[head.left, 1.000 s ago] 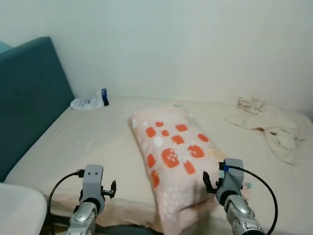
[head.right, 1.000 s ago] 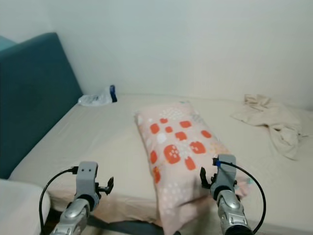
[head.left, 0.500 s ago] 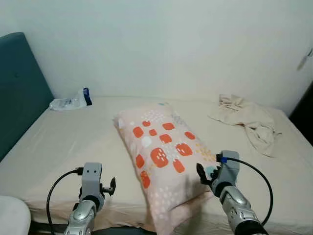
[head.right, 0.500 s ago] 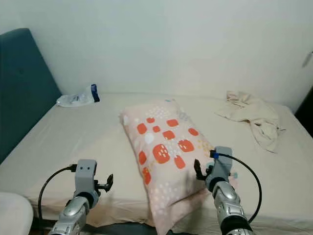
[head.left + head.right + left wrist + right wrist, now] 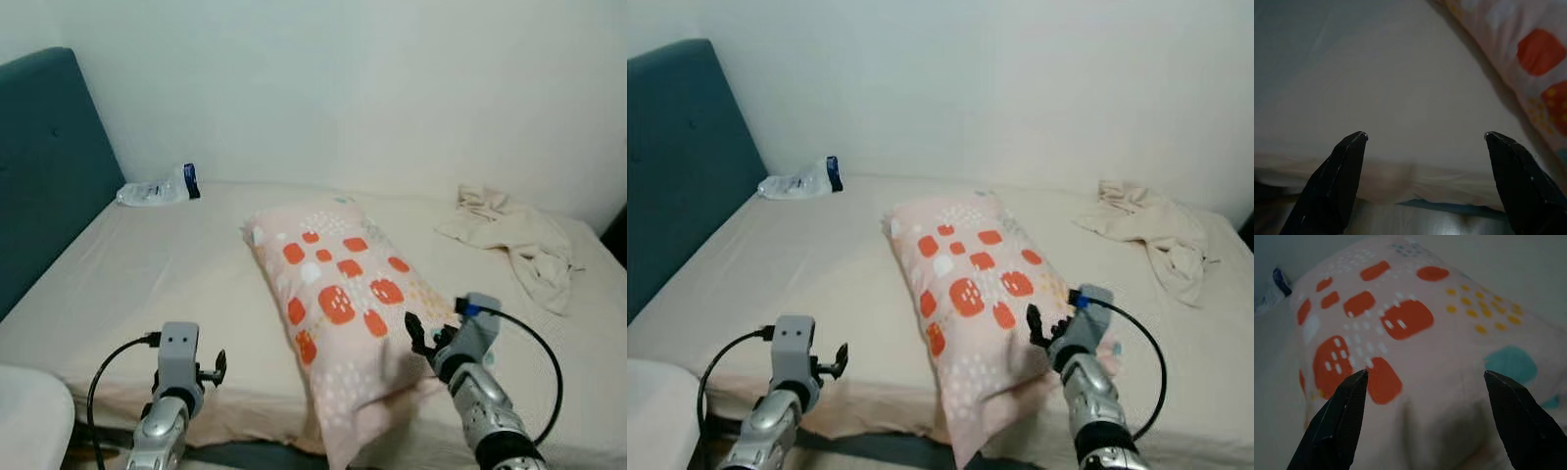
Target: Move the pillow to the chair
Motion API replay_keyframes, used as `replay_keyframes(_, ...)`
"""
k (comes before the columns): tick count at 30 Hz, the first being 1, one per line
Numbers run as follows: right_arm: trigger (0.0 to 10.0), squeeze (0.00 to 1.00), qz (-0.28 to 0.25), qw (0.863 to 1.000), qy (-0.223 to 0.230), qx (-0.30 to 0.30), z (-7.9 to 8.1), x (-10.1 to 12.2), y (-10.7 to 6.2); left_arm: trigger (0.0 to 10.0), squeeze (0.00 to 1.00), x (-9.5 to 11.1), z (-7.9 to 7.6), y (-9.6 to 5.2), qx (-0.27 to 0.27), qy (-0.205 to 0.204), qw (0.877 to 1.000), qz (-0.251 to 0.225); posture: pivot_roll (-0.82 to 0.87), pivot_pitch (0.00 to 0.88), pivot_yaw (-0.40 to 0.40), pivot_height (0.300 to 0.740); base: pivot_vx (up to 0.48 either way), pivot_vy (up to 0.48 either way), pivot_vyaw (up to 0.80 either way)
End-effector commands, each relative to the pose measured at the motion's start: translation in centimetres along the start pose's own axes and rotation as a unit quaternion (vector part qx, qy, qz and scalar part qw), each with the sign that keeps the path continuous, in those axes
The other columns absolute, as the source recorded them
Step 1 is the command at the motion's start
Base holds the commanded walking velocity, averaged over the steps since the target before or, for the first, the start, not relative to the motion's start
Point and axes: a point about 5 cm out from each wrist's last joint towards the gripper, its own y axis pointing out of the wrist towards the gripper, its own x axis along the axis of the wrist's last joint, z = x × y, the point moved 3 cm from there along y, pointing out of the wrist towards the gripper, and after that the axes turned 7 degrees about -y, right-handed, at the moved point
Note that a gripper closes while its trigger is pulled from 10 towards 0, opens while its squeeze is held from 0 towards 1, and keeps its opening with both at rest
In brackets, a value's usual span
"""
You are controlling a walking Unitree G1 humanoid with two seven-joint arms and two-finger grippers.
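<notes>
A wide bed with a beige sheet (image 5: 176, 274) fills the middle of the frame under a plain white wall (image 5: 343, 88), with a dark teal headboard (image 5: 39, 166) at upper left. The pink pillow with orange and white patches (image 5: 348, 313) lies diagonally at centre, its near end overhanging the bed's front edge, with a crumpled beige cloth (image 5: 514, 240) at upper right and a clear plastic packet with a blue end (image 5: 157, 189) at upper left. The right gripper (image 5: 1422, 418), at lower right, reaches forward with fingers spread wide just short of the pillow's near end, while the left gripper (image 5: 1422, 178), at lower left, points at the bed's front edge, fingers equally wide apart.

The bed (image 5: 147, 274) is viewed downward from the head; the pillow (image 5: 1400, 347) is seen close from the right wrist, shared by all views.
</notes>
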Motion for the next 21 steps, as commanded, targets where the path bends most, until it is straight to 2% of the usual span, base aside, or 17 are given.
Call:
replay_keyframes(1, 10.0, 0.0, 0.014, 1.0, 0.018, -0.002, -0.1, -0.7, -0.1, 10.0, 0.0, -0.1, 0.5, -0.1, 0.007, 0.001, 1.0, 0.001, -0.06, 0.0, -0.006, 0.62, 0.0, 0.0, 0.0)
replay_keyframes(10, 10.0, 0.0, -0.009, 0.999, 0.046, 0.028, 0.6, -0.1, 0.0, 10.0, 0.0, -0.1, 0.8, -0.2, 0.01, 0.001, 1.0, 0.0, -0.06, 0.006, 0.002, 0.585, 0.0, 0.0, 0.0)
replay_keyframes(12, 10.0, 0.0, -0.029, 0.997, 0.046, 0.063, 1.4, 0.9, 0.2, 10.0, 0.0, -0.1, 0.9, -0.3, 0.009, 0.003, 1.0, -0.001, -0.06, 0.009, 0.003, 0.57, 0.0, 0.0, 0.0)
replay_keyframes(16, 10.0, 0.0, -0.048, 0.994, 0.048, 0.082, 1.8, 1.8, 0.3, 10.0, 0.0, 0.0, 1.0, -0.3, 0.008, 0.004, 1.0, -0.002, -0.05, 0.019, 0.007, 0.555, 0.0, 0.0, 0.0)
replay_keyframes(21, 10.0, 0.0, -0.075, 0.992, 0.056, 0.083, 1.2, 3.4, 0.4, 10.0, 0.0, -0.3, 1.2, -0.7, 0.007, 0.008, 1.0, -0.001, -0.04, 0.032, 0.016, 0.53, 0.0, 0.0, 0.0)
